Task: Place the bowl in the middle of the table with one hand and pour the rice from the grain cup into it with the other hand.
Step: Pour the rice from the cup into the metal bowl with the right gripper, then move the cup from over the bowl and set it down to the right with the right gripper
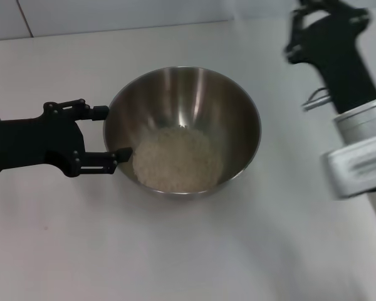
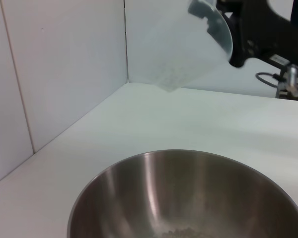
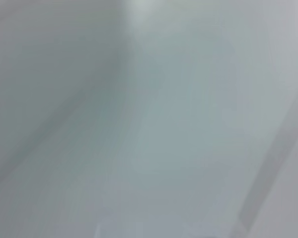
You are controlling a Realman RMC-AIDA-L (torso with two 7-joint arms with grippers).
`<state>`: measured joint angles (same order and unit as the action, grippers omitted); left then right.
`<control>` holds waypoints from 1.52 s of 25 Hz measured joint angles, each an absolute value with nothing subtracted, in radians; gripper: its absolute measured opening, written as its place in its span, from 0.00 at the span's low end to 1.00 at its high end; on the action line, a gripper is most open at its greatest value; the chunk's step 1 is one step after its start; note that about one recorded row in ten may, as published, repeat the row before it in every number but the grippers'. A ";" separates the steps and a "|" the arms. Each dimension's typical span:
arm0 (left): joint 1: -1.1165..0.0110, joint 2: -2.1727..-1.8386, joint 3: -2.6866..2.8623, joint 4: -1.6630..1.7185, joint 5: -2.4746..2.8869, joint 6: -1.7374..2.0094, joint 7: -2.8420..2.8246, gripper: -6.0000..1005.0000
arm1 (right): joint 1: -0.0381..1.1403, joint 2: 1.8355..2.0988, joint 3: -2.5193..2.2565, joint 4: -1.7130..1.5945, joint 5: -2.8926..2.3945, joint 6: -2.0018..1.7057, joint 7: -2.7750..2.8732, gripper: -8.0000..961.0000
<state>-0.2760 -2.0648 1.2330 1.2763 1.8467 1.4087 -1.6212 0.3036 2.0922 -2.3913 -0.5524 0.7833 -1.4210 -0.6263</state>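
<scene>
The steel bowl point(image 1: 194, 100) stands on the white table point(image 1: 188, 251) near its middle, with a heap of rice point(image 1: 175, 158) inside. My left gripper point(image 1: 114, 133) is at the bowl's left side, its fingers spread apart with their tips by the rim. In the left wrist view the bowl's rim point(image 2: 188, 153) is close and the clear grain cup point(image 2: 188, 44) hangs tilted in the air beyond it, looking empty, held by my right gripper point(image 2: 243, 42). In the head view my right gripper point(image 1: 299, 28) is raised at the far right; the cup does not show there.
White walls meet at a corner point(image 2: 125, 44) behind the table. The right arm's grey wrist point(image 1: 363, 144) hangs over the table's right side. The right wrist view shows only a pale blur.
</scene>
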 joint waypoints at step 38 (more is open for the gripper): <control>-0.292 -2.066 1.234 1.253 1.847 1.405 -1.609 0.86 | 0.466 2.084 -2.264 -0.263 0.663 -0.758 0.089 0.15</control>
<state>-0.2918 -2.0662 1.2342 1.2532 1.8467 1.4050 -1.6089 0.4659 2.0838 -2.2645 -0.2633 0.6629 -0.7578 0.0892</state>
